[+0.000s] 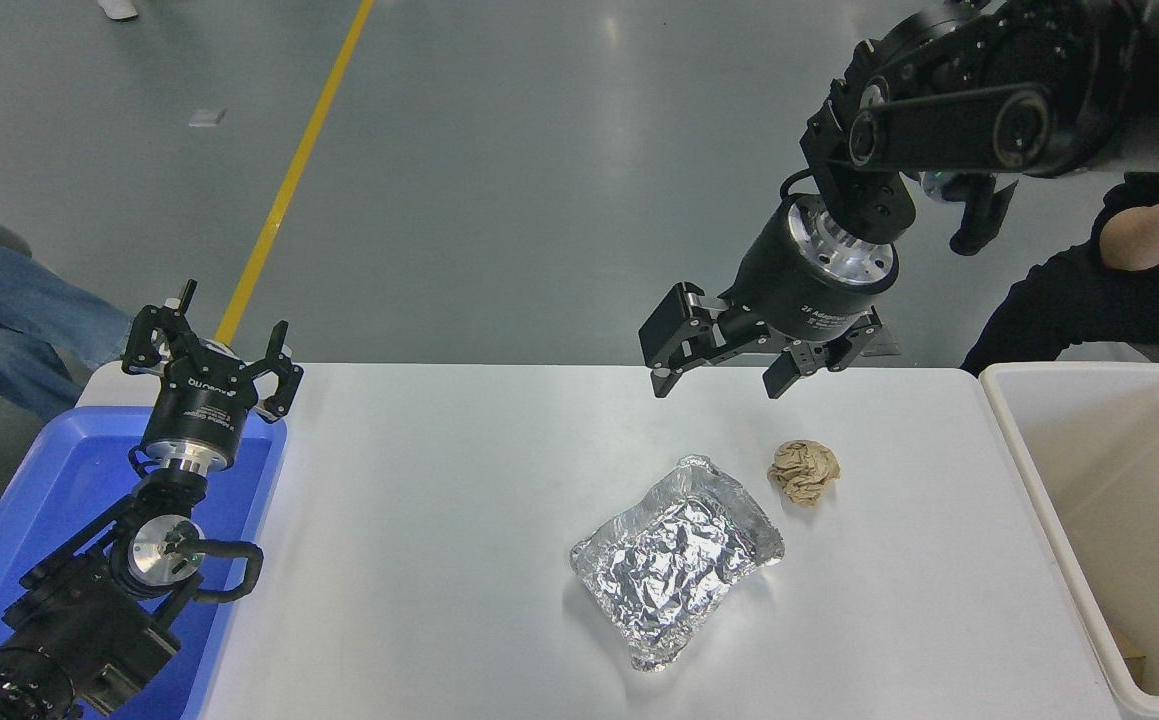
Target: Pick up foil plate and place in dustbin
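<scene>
Fingers [661, 382] of the right gripper [719, 383] hung spread apart above the tabletop's [419, 500] far edge. Left gripper [211, 362] sat parked, fingers apart. The foil plate [677, 558] lay mid-tabletop, the dustbin [1039, 480] off the right edge.

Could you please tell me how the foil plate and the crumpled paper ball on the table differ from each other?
The foil plate is shiny crinkled silver, while the paper ball is dull tan. The foil plate is a flattish, roughly rectangular piece with no raised rim; the paper ball is a rounded wad. The foil plate is clearly the larger and lies nearer the camera, the paper ball beyond its right corner. Both rest on the white table, untouched, apart from each other.
</scene>
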`<state>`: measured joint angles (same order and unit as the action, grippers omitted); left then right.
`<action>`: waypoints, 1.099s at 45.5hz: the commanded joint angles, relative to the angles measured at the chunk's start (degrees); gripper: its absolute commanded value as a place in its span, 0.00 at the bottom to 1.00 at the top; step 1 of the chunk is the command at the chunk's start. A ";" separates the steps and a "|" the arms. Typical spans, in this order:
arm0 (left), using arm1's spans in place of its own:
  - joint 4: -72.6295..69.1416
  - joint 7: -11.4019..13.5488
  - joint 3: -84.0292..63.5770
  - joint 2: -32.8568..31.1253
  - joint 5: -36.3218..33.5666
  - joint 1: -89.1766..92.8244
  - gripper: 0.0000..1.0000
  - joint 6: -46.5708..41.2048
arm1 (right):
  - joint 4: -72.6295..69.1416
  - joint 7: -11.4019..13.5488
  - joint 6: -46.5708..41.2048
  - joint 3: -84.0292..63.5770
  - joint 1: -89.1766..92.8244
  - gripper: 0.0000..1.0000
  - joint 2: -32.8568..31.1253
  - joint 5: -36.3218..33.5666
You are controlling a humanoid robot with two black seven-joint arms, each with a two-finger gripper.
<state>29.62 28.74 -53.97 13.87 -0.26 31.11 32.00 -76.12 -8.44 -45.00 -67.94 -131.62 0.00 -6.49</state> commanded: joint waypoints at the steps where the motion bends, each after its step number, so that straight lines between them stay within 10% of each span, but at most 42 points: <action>1: 0.00 0.00 0.01 0.02 0.00 0.00 0.98 0.00 | 0.00 0.00 0.00 0.00 0.31 1.00 0.00 -0.01; 50: 0.00 0.00 0.01 0.02 0.00 0.00 0.98 -0.01 | 1.85 -0.09 0.00 -0.26 2.33 1.00 0.00 -0.28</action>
<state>29.62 28.74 -53.96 13.89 -0.26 31.13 32.03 -74.81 -8.47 -45.00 -68.05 -129.76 0.00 -6.76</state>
